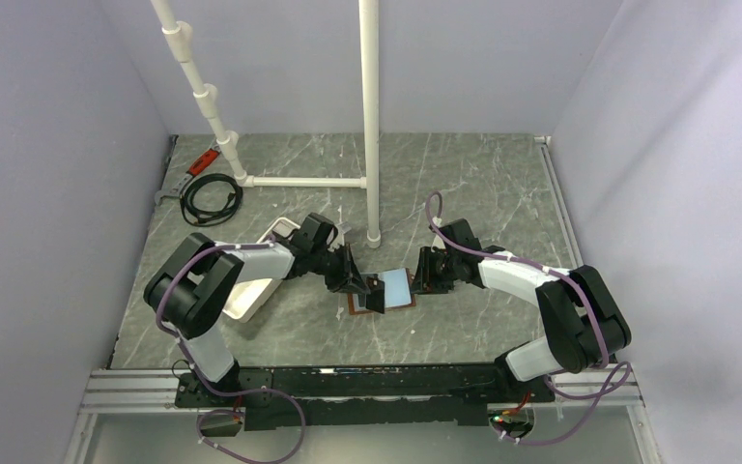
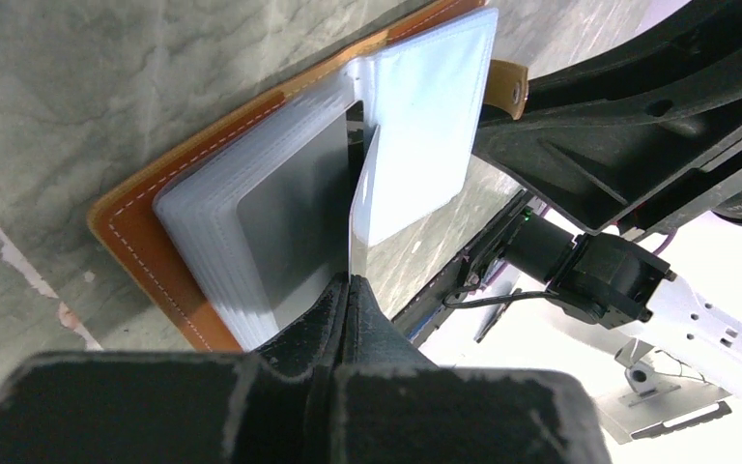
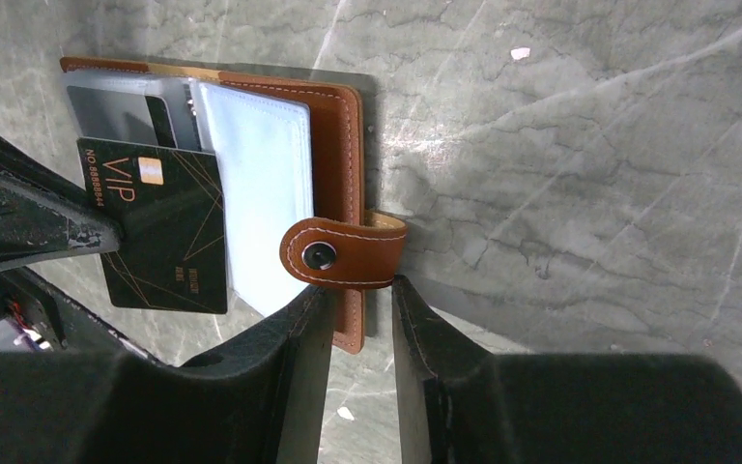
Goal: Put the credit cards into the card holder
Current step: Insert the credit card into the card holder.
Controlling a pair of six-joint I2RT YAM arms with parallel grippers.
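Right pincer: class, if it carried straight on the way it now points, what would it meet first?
Most likely the snap strap of the card holder, lying just ahead of the right pincer's tips; the holder's brown edge sits between its fingers. Depth is unclear, so it might pass just above.

Tbl (image 1: 483, 184) — card holder (image 3: 338, 145), tray (image 1: 251, 295), prob. cable (image 1: 211, 198)

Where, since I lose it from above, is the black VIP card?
Right wrist view, left side: the black VIP card is pinched by the left gripper, lying over the clear sleeves of the open card holder.
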